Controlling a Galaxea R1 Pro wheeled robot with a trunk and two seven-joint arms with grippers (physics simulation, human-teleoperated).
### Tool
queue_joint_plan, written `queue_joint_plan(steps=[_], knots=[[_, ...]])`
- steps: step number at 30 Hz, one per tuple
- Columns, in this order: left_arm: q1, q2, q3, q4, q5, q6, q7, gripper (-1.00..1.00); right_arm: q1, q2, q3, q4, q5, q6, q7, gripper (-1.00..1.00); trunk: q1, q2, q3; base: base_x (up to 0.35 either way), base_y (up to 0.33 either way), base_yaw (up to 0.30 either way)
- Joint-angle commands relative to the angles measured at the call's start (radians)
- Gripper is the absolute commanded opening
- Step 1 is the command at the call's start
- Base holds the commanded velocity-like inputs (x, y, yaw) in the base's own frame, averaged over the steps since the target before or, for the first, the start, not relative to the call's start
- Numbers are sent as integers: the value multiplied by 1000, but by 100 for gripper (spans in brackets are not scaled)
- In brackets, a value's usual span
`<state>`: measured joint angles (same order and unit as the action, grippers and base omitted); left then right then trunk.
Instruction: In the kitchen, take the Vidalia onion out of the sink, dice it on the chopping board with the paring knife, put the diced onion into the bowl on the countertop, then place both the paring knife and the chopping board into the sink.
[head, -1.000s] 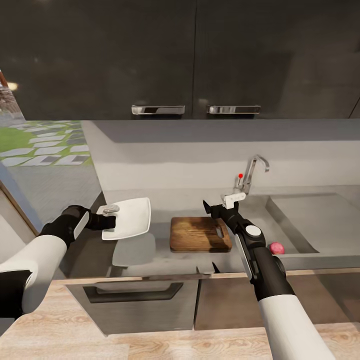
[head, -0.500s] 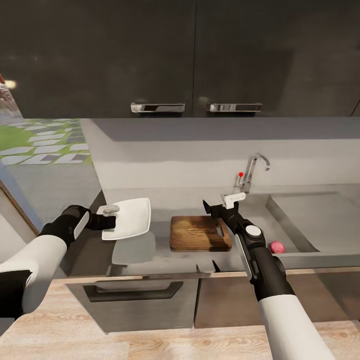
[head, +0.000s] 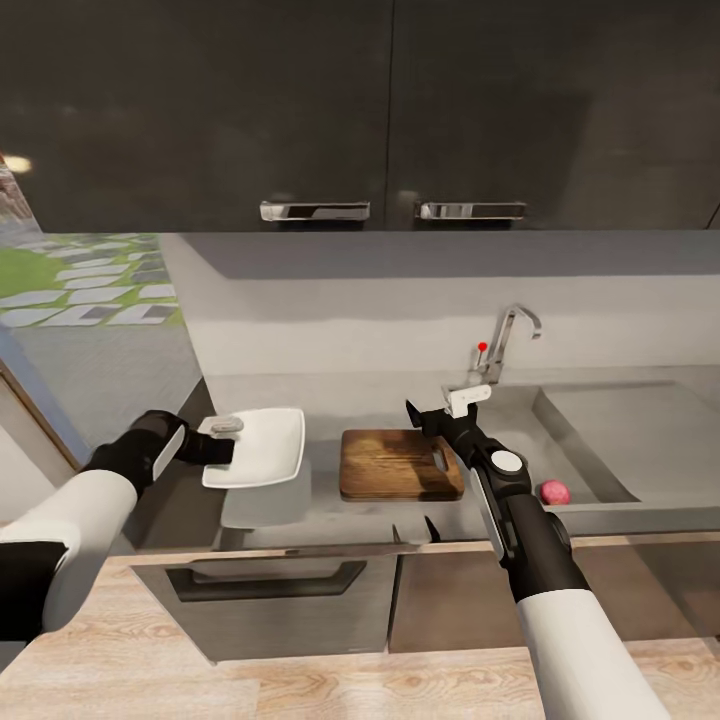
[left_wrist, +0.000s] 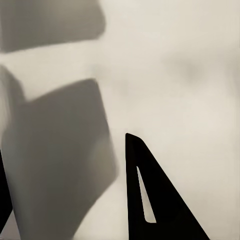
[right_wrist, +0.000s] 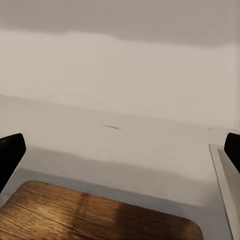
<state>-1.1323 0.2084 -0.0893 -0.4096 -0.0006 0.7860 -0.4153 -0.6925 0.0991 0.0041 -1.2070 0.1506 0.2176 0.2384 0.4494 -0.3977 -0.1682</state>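
My left gripper (head: 222, 437) is shut on the left rim of the white bowl (head: 260, 447), holding it almost level just above the grey countertop (head: 320, 500), left of the chopping board. In the left wrist view one dark finger (left_wrist: 150, 200) lies against the bowl's white surface (left_wrist: 175, 75). The brown chopping board (head: 398, 466) lies flat beside the sink (head: 600, 430). My right gripper (head: 435, 410) hovers open over the board's far right corner, its fingertips (right_wrist: 10, 152) spread wide above the board (right_wrist: 90, 215). The pinkish onion (head: 553, 492) sits in the sink's near corner. I cannot make out the paring knife.
A curved chrome faucet (head: 505, 345) with a red dot stands behind the sink. Dark wall cabinets (head: 390, 110) hang above, and a grey backsplash (head: 400, 320) closes the far side. An oven front (head: 270, 590) sits under the counter. A window (head: 80, 290) is at the left.
My left gripper has lowered the bowl a little and tipped it closer to level. The right arm has held still. The head view shifted slightly.
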Motion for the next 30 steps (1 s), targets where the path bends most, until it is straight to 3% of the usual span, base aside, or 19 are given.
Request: queue_joint_plan(steps=[1,9,30], knots=[[-1,1,-14,-1,2,3,-4,-100,-1,1,-1,-2,10,5,5,100,1,-2,-2,0,0,0],[-1,2,-43,-2,2,5,-4,-100,-1,1,-2,-2,10,5,5,100,1,-2,-2,0,0,0],[-1,3,-44,-4,2,4,-4,-100,-1,1,-1,-2,10,5,5,100,1,-2,-10,0,0,0]])
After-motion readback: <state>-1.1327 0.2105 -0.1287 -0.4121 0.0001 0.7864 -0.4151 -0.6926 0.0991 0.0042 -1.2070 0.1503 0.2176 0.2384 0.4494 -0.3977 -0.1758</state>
